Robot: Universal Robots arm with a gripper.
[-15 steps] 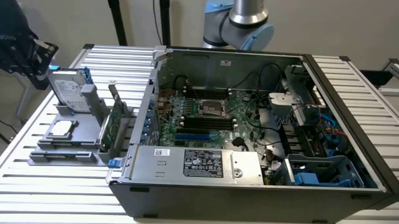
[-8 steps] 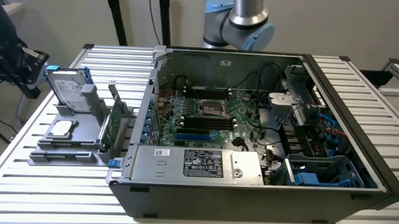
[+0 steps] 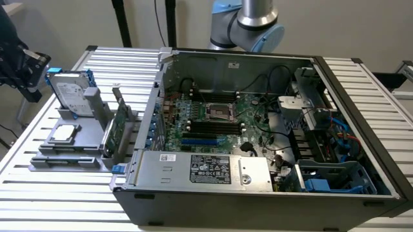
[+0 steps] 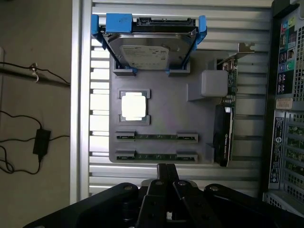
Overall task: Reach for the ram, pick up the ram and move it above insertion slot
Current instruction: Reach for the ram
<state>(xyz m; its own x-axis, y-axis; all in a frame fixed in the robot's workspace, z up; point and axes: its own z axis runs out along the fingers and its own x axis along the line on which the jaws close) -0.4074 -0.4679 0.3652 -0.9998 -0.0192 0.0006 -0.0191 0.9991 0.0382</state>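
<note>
Two thin green ram sticks stand on edge in a grey holder tray (image 4: 161, 109); the nearer one (image 4: 156, 156) lies just beyond my fingertips and the second (image 4: 156, 137) runs parallel behind it. My gripper (image 4: 166, 167) hovers above the tray's edge with its dark fingers pressed together and nothing between them. In the exterior view the gripper (image 3: 22, 67) is high off the tray's (image 3: 67, 162) far left side. Inside the open computer case, the motherboard (image 3: 216, 116) carries a row of black memory slots (image 3: 216, 126).
The tray also holds a hard drive in a blue frame (image 4: 149, 47), a silver processor (image 4: 134, 105) and a green expansion card with a metal bracket (image 4: 227, 118). The case (image 3: 258, 145) stands on a ribbed metal table (image 3: 51, 198). Cables lie on the floor (image 4: 28, 137).
</note>
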